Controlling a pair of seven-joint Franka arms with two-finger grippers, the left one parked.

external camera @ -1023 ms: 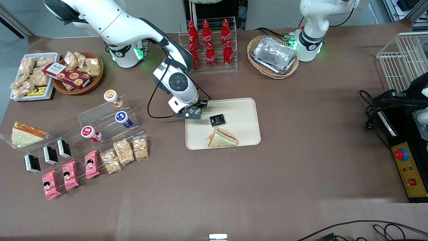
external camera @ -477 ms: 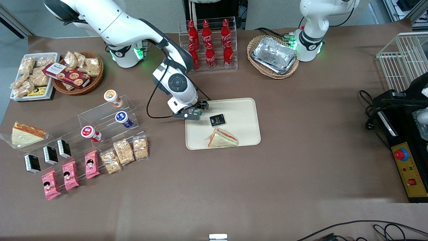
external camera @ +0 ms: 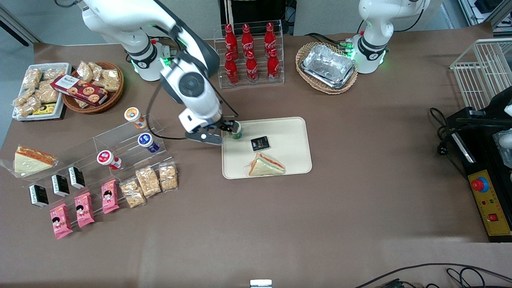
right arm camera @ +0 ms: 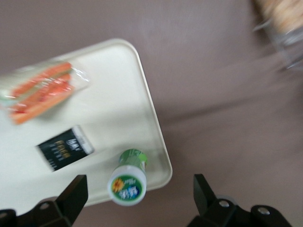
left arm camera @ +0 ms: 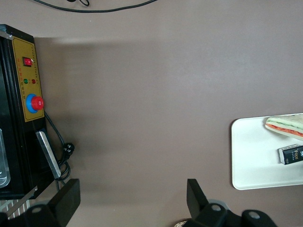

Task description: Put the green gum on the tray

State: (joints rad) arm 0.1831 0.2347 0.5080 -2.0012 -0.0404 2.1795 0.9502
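Note:
The green gum (external camera: 236, 130) stands upright on the cream tray (external camera: 288, 136), at the tray's corner toward the working arm's end, farthest from the front camera. In the right wrist view the gum (right arm camera: 128, 182) shows its white lid with a green-and-orange label, on the tray (right arm camera: 109, 109) close to the rim. My right gripper (external camera: 227, 130) hovers above the gum; it is open and empty (right arm camera: 138, 187), with the fingers (right arm camera: 71, 194) wide apart on either side and not touching the bottle.
A black packet (external camera: 260, 143) and a wrapped sandwich (external camera: 266, 165) lie on the tray. A clear rack (external camera: 128, 136) holds orange, blue and red bottles. A cola bottle rack (external camera: 249, 56), a basket of foil trays (external camera: 327, 66) and snack packets (external camera: 148, 182) stand around.
The gripper has let go of the green gum and drawn up and away toward the working arm's end. The gum now stands free on the tray corner.

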